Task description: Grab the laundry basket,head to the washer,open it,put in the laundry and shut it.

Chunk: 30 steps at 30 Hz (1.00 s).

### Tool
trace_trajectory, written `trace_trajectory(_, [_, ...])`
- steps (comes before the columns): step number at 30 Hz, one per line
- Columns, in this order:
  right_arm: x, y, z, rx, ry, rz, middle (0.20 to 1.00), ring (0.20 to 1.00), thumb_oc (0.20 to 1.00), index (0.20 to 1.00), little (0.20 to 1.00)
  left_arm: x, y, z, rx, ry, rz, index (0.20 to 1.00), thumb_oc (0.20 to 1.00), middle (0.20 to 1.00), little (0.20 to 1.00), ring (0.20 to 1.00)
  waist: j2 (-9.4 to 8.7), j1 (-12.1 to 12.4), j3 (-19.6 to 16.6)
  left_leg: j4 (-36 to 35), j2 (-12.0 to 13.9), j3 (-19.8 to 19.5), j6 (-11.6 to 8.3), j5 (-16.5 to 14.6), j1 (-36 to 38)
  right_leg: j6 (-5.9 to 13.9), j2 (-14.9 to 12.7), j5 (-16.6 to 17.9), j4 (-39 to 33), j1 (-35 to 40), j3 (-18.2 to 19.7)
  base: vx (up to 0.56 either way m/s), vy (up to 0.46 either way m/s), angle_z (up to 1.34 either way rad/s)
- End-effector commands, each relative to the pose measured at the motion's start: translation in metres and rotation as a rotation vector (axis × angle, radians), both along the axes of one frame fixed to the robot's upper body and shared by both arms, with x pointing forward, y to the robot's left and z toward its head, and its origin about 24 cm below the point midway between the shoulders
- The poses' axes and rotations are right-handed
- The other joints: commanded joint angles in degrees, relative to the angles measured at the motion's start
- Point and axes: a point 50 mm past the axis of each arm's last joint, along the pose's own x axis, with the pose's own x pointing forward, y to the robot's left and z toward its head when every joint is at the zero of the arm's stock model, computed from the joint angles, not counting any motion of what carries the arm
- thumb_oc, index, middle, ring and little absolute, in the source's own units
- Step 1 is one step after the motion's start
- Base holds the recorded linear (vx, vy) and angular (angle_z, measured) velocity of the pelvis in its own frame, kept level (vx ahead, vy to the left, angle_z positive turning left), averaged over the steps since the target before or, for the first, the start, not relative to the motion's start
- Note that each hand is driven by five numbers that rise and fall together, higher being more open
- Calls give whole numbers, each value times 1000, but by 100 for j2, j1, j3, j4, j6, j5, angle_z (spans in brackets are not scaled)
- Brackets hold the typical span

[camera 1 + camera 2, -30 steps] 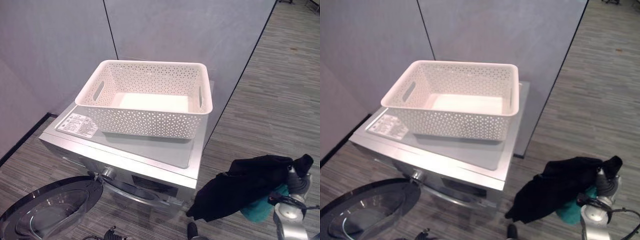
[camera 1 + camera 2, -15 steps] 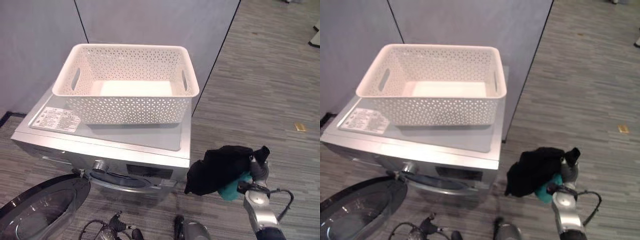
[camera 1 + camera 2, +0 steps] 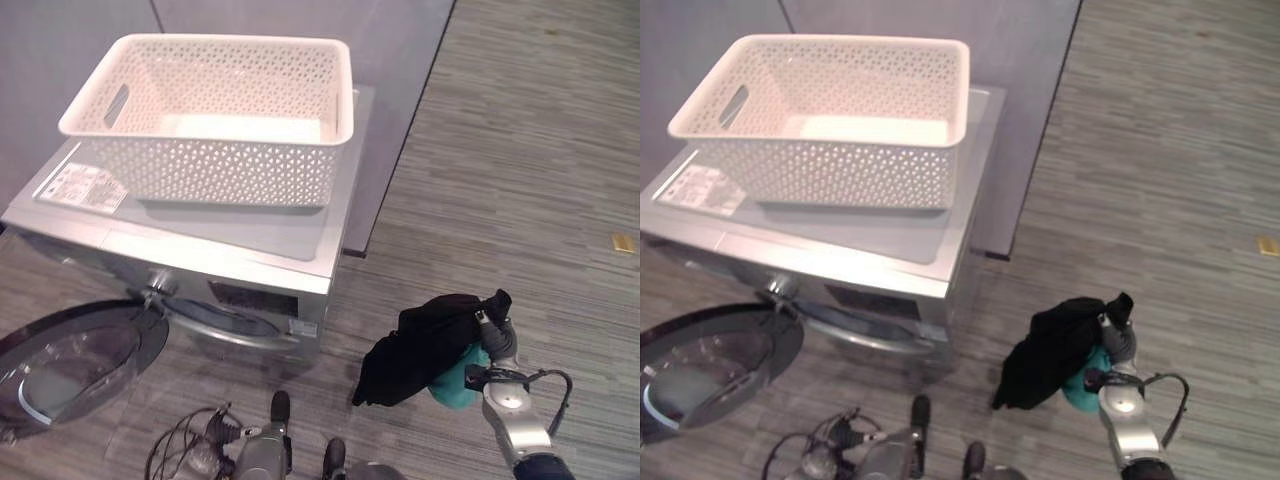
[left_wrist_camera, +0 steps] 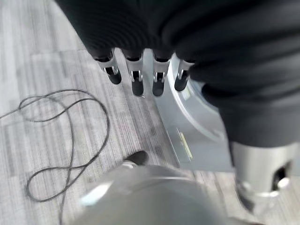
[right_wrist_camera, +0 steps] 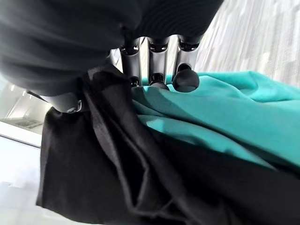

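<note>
left eye view: basket (image 3: pixel 210 115) atop washer (image 3: pixel 250 245)

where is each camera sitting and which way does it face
Left eye view: on the head, looking down at the white basket on the washer, the open door, and the right hand gripping black and teal laundry.
Right eye view: beside it, sharing that scene, slightly shifted.
Left wrist view: on the left wrist, looking along the left hand, fingers relaxed, toward the floor.
Right wrist view: on the right wrist, looking along its fingers curled on the same laundry.
</note>
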Motion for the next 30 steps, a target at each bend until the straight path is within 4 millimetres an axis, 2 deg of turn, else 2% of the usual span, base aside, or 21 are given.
trace_trajectory(1, [13, -21, 56, -77, -245, 9, 200, 200, 200, 200, 200, -8, -38, -9, -96, 6, -25, 1000, 1000, 1000, 1000, 1000, 119, -144, -77, 523, 649, -95, 97, -878, 245, 703, -231, -317, 100, 383, -24, -80, 94, 12])
trace_trajectory(3, [13, -19, 58, -69, -256, 30, 200, 200, 200, 200, 200, -4, -40, -7, -103, -5, -29, 1000, 1000, 1000, 1000, 1000, 160, -227, -133, 504, 960, -403, 57, -797, 647, 692, -255, -313, 196, 263, -70, -46, 109, 15])
trace_trajectory(5, [13, -18, 56, -57, -253, 39, 200, 200, 200, 200, 200, -3, -42, -6, -115, -18, -31, 1000, 1000, 1000, 1000, 1000, 256, -301, -169, 480, 1157, -734, -43, -726, 1078, 723, -277, -335, 369, 154, -70, -23, 218, 15])
trace_trajectory(6, [16, -14, 56, -42, -254, 56, 200, 200, 200, 200, 200, -2, -44, -6, -124, -24, -26, 1000, 1000, 1000, 1000, 1000, 370, -354, -183, 497, 1268, -1076, -138, -521, 1316, 759, -295, -334, 575, 11, -29, -26, 223, 1])
trace_trajectory(7, [16, -14, 56, -42, -255, 56, 200, 200, 200, 200, 200, -2, -44, -5, -125, -24, -26, 1000, 1000, 1000, 1000, 1000, 367, -363, -195, 472, 1261, -1083, -136, -488, 1301, 758, -300, -311, 561, -3, -38, -17, 278, -1])
trace_trajectory(9, [17, -13, 54, -33, -245, 57, 200, 200, 200, 200, 200, -4, -48, -6, -142, -23, -36, 1000, 1000, 1000, 1000, 1000, 539, -415, -287, 200, 1288, -1277, -319, -437, 1525, 855, -339, -322, 687, -97, 10, 6, 355, 0])
trace_trajectory(10, [17, -14, 54, -32, -238, 58, 200, 200, 200, 200, 200, -6, -51, -6, -151, -21, -49, 1000, 1000, 1000, 1000, 1000, 637, -481, -311, 22, 1341, -1204, -376, -404, 1638, 904, -468, -297, 927, -235, 87, -9, 347, 8])
trace_trajectory(13, [15, -17, 55, -36, -238, 45, 200, 200, 200, 200, 200, -6, -53, -6, -159, -22, -63, 1000, 1000, 1000, 1000, 1000, 704, -507, -356, -137, 1346, -977, -447, -521, 1744, 990, -626, -292, 1020, -284, 58, -18, 330, 8])
trace_trajectory(14, [12, -22, 55, -42, -240, 21, 200, 200, 200, 200, 200, -1, -56, -4, -164, -39, -85, 1000, 1000, 1000, 1000, 1000, 763, -543, -345, -206, 1283, -752, -477, -751, 1807, 1071, -827, -204, 1047, -300, -15, -31, 413, 17])
trace_trajectory(16, [9, -24, 56, -46, -239, 13, 200, 200, 200, 200, 200, 0, -57, -3, -159, -45, -104, 1000, 1000, 1000, 1000, 1000, 788, -556, -333, -243, 1134, -613, -470, -1090, 1856, 1185, -1039, -84, 1019, -288, -44, -33, 367, 29])
trace_trajectory(19, [10, -20, 60, -64, -254, 37, 200, 200, 200, 200, 200, 6, -54, 1, -145, -74, -120, 1000, 1000, 1000, 1000, 1000, 743, -540, -249, -184, 763, -488, -336, -1622, 1898, 1421, -1419, 266, 943, -307, 33, -47, 352, 29])
trace_trajectory(21, [8, -16, 61, -52, -264, 44, 200, 200, 200, 200, 200, 9, -51, 4, -145, -101, -118, 1000, 1000, 1000, 1000, 1000, 706, -511, -191, -177, 491, -448, -217, -1819, 1921, 1570, -1665, 585, 825, -327, 110, -41, 284, -11])
trace_trajectory(22, [8, -16, 61, -51, -263, 44, 200, 200, 200, 200, 200, 9, -51, 4, -144, -100, -119, 1000, 1000, 1000, 1000, 1000, 691, -503, -192, -172, 471, -439, -203, -1822, 1921, 1582, -1682, 599, 815, -328, 124, -105, 471, -36])
trace_trajectory(23, [7, -10, 64, -35, -294, 42, 200, 200, 200, 200, 200, 16, -49, 12, -157, -157, -125, 1000, 1000, 1000, 1000, 1000, 617, -469, -180, -378, 30, -361, -43, -1960, 1944, 1811, -2083, 1174, 307, -372, 206, -122, 455, -40])
trace_trajectory(25, [8, -7, 64, -16, -305, 37, 200, 200, 200, 200, 200, 24, -49, 21, -159, -212, -169, 1000, 1000, 1000, 1000, 1000, 601, -455, -177, -497, -186, -310, 60, -1998, 1916, 1903, -2286, 1469, 84, -450, 179, -120, 386, -28])
trace_trajectory(27, [11, -2, 63, -3, -311, 50, 200, 200, 200, 200, 200, 32, -47, 28, -153, -254, -203, 1000, 1000, 1000, 1000, 1000, 600, -429, -155, -527, -262, -256, 128, -1974, 1869, 1881, -2339, 1493, 112, -527, 112, -132, 219, -26])
trace_trajectory(28, [15, 8, 63, 26, -322, 91, 200, 200, 200, 200, 200, 43, -44, 43, -132, -326, -287, 1000, 1000, 1000, 1000, 1000, 648, -395, -93, -540, -279, -147, 264, -1914, 1769, 1707, -2140, 1102, 516, -530, 33, -217, 296, -21])
trace_trajectory(29, [15, 13, 60, 52, -324, 116, 200, 200, 200, 200, 200, 46, -41, 49, -117, -353, -323, 1000, 1000, 1000, 1000, 1000, 650, -392, -73, -551, -291, -121, 310, -1833, 1704, 1639, -1943, 933, 784, -519, 68, -167, 214, -29])
trace_trajectory(30, [15, 14, 60, 53, -325, 117, 200, 200, 200, 200, 200, 46, -40, 49, -116, -353, -323, 1000, 1000, 1000, 1000, 1000, 639, -390, -81, -556, -296, -116, 310, -1810, 1686, 1631, -1947, 946, 783, -541, 74, -118, 112, -30])
